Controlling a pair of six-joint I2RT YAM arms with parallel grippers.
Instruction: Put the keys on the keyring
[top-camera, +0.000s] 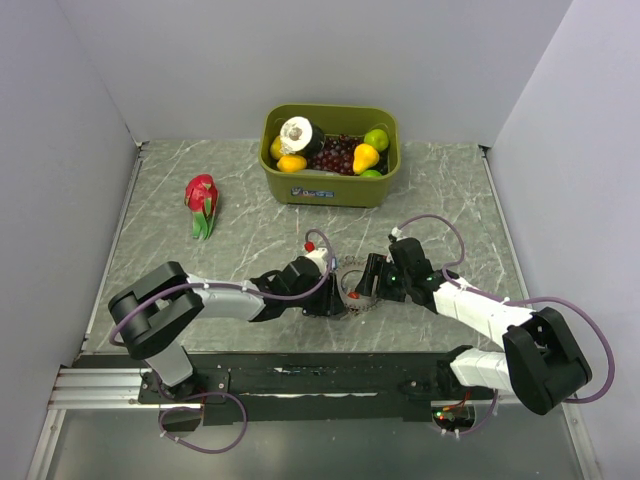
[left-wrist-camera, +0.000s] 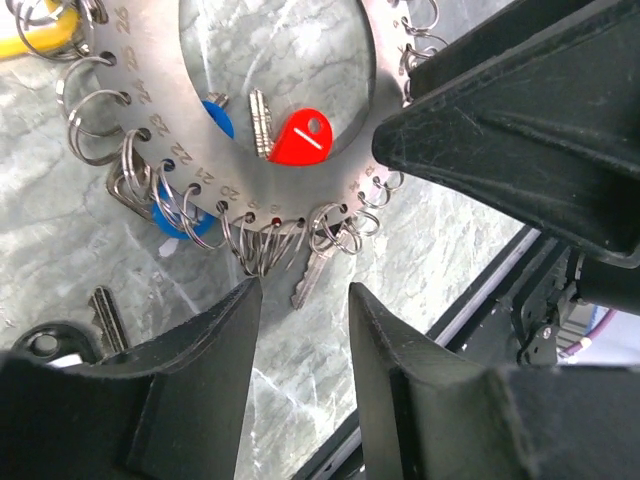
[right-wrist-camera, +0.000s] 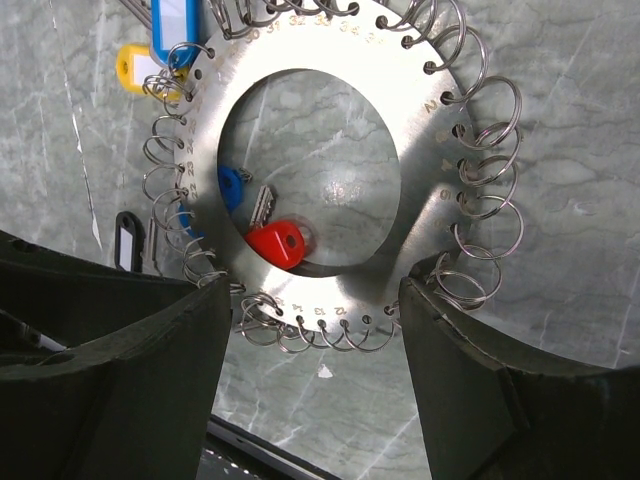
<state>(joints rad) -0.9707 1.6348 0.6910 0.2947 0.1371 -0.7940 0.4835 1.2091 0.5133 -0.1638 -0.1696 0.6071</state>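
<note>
Two fingers of the left gripper (left-wrist-camera: 303, 300) stand a narrow way apart with nothing between them. Straight ahead of that gap, just beyond the tips, hangs a plain silver key (left-wrist-camera: 308, 278) on one of the small split rings. Its blade points back toward the jaws, nearly in line with the gap. The left arm is plainly the nearer one to it.

Past it lies the keyring (left-wrist-camera: 150, 60), a flat numbered metal disc on the table. A red-headed key (left-wrist-camera: 300, 140) and a blue-headed key (left-wrist-camera: 215, 115) lie in or at its central hole.

The right gripper (right-wrist-camera: 315, 295) stands wide, with a finger at each side of the disc's near arc. I cannot tell whether it pinches the rim.

Only the left wrist view shows the silver key, but both wrist views show a black-headed key (left-wrist-camera: 105, 315) lying outside the disc. Only the right wrist view shows the whole disc, but both show a yellow tag (right-wrist-camera: 130, 68) beside it. From above, the keys are too small to tell apart.
</note>
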